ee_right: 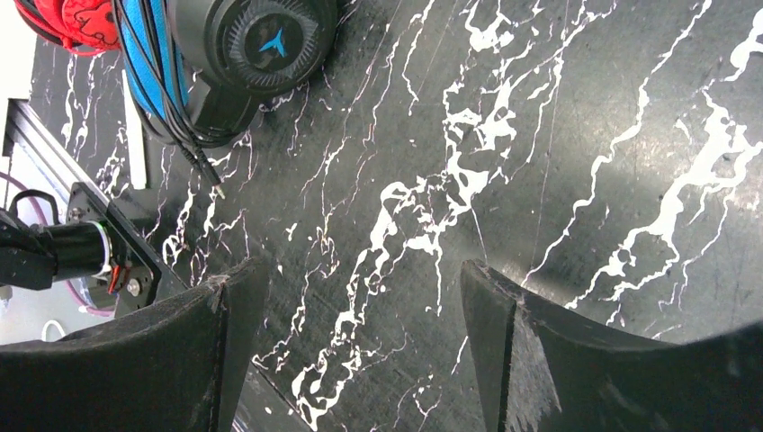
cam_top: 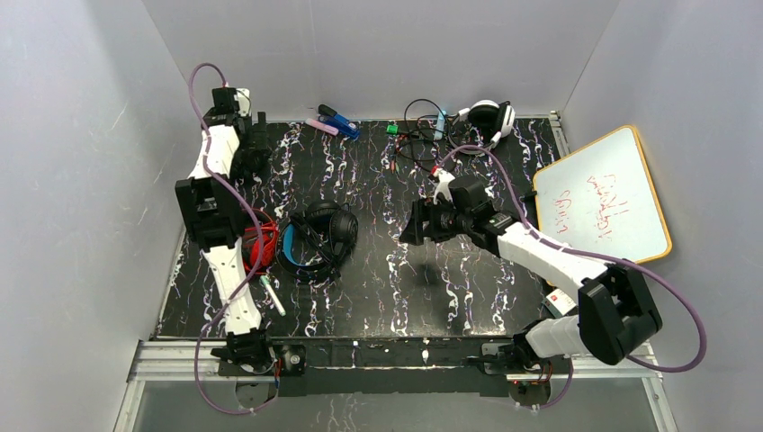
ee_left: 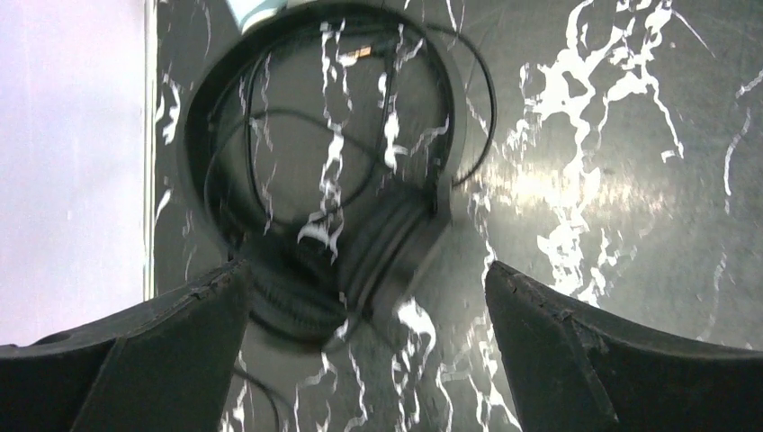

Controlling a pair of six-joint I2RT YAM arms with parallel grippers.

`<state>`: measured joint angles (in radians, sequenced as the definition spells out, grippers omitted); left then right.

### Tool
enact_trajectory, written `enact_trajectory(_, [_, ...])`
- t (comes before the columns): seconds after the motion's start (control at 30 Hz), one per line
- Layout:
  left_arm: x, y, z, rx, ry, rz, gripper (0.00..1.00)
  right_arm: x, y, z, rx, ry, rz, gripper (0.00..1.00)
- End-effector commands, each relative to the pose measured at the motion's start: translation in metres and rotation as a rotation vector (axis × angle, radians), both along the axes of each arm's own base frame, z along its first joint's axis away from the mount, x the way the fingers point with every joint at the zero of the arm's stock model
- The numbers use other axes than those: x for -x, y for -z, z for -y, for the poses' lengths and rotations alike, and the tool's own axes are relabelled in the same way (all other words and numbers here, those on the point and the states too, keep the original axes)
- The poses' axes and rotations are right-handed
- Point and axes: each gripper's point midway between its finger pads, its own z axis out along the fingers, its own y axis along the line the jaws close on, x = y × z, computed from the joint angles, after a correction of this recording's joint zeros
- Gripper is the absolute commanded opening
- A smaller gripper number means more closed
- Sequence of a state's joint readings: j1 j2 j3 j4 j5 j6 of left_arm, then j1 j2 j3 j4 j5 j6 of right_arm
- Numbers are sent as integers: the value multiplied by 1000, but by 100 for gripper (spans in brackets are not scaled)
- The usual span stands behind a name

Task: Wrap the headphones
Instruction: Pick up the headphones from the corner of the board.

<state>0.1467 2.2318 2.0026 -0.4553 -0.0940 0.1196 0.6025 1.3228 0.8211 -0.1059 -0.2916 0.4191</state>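
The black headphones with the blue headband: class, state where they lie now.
In the top view, the black headphones with the blue headband lie left of centre on the table, just right of the red headphones.

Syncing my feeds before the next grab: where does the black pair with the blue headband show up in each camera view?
Top external: blue-band headphones left of centre on the table, beside the red pair.
Left wrist: not in it; only an all-black pair shows.
Right wrist: top left corner, earcup with a blue logo.
Shared landmark: the red pair, at the far top left of the right wrist view; absent from the left wrist.
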Motion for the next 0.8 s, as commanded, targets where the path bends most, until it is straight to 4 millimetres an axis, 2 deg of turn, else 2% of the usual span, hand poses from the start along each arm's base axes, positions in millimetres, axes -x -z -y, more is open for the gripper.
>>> enact_trajectory(0.0, [-16, 16, 4, -35, 118, -41, 98, -21, -28, -14, -44, -10, 61, 85])
enact_trajectory(0.17, [-23, 53, 22, 57, 192, -95, 98, -29, -32, -13, -28, -8, 79, 85])
enact_trajectory(0.3, [-24, 69, 21, 62, 175, -129, 98, -31, -35, -8, -14, 10, 87, 85])
enact_trajectory(0.37, [-20, 72, 23, 73, 169, -142, 90, -30, -35, -6, -17, 16, 88, 85])
enact_trajectory(0.4, [-19, 71, 25, 85, 165, -143, 78, -29, -35, -6, -22, 18, 83, 85])
enact_trajectory(0.5, [-14, 62, 35, 118, 162, -132, 46, -28, -37, -6, -33, 20, 82, 83])
enact_trajectory(0.57, [-10, 54, 43, 136, 162, -126, 34, -28, -41, -5, -33, 23, 86, 80])
enact_trajectory(0.63, [-7, 44, 56, 171, 185, -112, 25, -27, -46, 0, -24, 40, 92, 80])
enact_trajectory(0.7, [-6, 28, 69, 188, 199, -87, 21, -25, -52, 6, -22, 67, 101, 80])
enact_trajectory(0.77, [-7, -1, 91, 194, 235, -37, 20, -20, -57, 11, -33, 89, 112, 81])
